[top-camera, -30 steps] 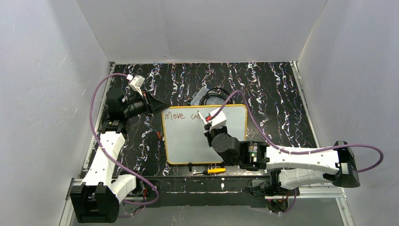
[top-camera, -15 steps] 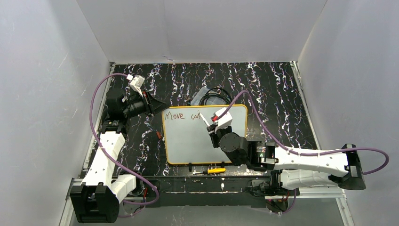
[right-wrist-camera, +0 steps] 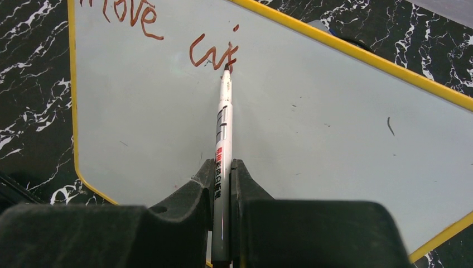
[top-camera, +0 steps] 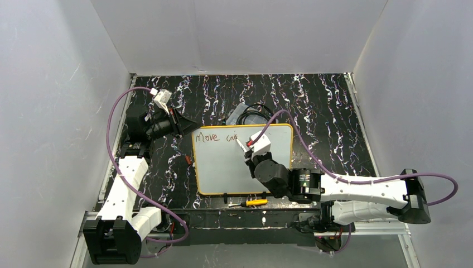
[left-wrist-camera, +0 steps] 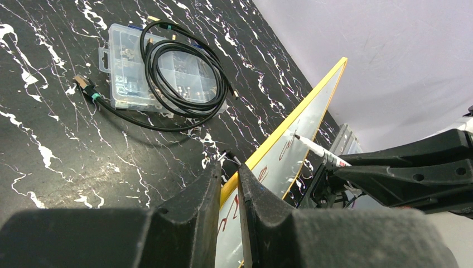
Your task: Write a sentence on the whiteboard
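Right claw (right-wrist-camera: 223, 167) over the whiteboard (right-wrist-camera: 312, 128) pinches a marker (right-wrist-camera: 224, 111), tip touching the sentence (right-wrist-camera: 212, 54); left claw (left-wrist-camera: 228, 178) pinches its corner

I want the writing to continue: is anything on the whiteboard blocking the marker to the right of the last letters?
Nothing visible. The marker, shut in the right gripper, touches the sentence; the whiteboard beyond is bare but for faint specks.

Your whiteboard (top-camera: 223, 167), white with rounded corners and a thin yellow-orange rim, lies mid-scene toward the near side, long edges running left to right. Along its far-left part you'll find the sentence (top-camera: 209, 137): reddish-brown "move", then an unfinished scrawl.
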Robot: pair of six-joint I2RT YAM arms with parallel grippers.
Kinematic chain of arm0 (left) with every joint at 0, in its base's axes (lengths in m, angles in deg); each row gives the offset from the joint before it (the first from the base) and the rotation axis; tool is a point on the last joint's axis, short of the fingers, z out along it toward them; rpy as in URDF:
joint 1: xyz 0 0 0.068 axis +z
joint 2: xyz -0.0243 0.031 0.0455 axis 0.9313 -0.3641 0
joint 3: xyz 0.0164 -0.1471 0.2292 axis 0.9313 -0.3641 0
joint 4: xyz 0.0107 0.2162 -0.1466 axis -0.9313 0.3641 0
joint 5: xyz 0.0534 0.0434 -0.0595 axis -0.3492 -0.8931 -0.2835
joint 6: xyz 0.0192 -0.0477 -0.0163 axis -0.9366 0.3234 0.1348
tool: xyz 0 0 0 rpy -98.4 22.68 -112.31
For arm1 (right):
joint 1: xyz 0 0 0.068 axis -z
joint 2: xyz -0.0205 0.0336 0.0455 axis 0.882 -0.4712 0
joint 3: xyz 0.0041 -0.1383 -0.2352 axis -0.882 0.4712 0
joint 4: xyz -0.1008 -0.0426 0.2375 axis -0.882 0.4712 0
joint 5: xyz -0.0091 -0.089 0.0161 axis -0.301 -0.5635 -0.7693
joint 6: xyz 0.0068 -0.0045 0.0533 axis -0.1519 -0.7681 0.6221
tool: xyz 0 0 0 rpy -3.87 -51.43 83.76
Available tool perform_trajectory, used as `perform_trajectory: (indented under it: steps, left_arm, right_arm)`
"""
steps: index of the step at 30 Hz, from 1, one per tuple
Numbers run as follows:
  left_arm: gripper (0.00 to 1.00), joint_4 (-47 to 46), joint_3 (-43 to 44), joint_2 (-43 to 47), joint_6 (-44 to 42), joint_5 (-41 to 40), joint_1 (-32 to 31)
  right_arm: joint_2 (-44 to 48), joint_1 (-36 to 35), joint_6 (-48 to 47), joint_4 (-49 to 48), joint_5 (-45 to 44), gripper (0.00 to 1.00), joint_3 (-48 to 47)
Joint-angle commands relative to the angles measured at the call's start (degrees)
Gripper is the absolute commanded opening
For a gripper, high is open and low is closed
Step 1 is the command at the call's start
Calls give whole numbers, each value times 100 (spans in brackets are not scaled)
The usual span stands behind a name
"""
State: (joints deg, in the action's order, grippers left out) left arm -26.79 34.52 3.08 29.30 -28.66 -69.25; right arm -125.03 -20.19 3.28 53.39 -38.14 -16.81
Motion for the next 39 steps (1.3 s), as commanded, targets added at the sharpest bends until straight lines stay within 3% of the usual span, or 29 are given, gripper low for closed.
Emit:
perform_trajectory:
  steps: [1, 25, 33, 39]
  left_arm:
    - [16, 158, -12, 99, -9, 308, -80]
    - [16, 158, -12, 136, -13, 317, -78]
    - [16, 158, -19, 131, -15, 317, -76]
    - [16, 158, -12, 122, -8, 326, -79]
  right_arm:
    - [-93, 26, 94, -44, -189, 1, -147]
    - [146, 26, 542, 620, -704, 1, -213]
    - [482, 17, -174, -297, 145, 1, 13]
    - [221, 8, -354, -439, -237, 1, -160]
